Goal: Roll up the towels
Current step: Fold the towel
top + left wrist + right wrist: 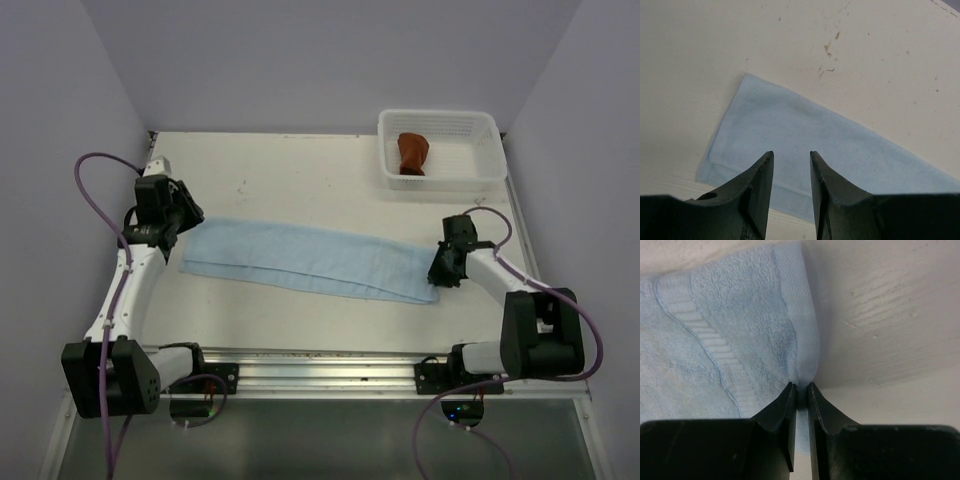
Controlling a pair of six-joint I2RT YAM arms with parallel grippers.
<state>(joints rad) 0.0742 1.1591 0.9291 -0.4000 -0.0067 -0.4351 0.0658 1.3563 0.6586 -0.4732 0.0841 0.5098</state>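
1. The light blue towel (310,262) lay flat on the tabletop (300,180). It was folded into a long narrow strip that ran from the left side toward the right and slanted slightly nearer the arm bases at its right end.
2. The left tool (180,222) sat over the towel's left end. In the left wrist view its jaws stood apart with nothing between them, so it was released. The towel's short left edge and its hem line were visible beyond the fingertips (767,162). Whether the fingertips touched the cloth could not be told.
3. The right tool (440,275) was at the towel's right end. In the right wrist view its jaws were drawn nearly together and pinched the towel's edge fabric in the narrow gap, so it was grasping the towel. The woven band and terry pile of the towel spread out to the left of the grip, and bare tabletop lay to the right.
4. A white basket (445,182) stood at the far right of the tabletop, well apart from the blue towel. A brown cloth (411,153) lay inside it toward the left side. Whether it was rolled or merely bunched could not be told.
5. Small brown stains marked the tabletop beyond the towel's left end in the left wrist view.
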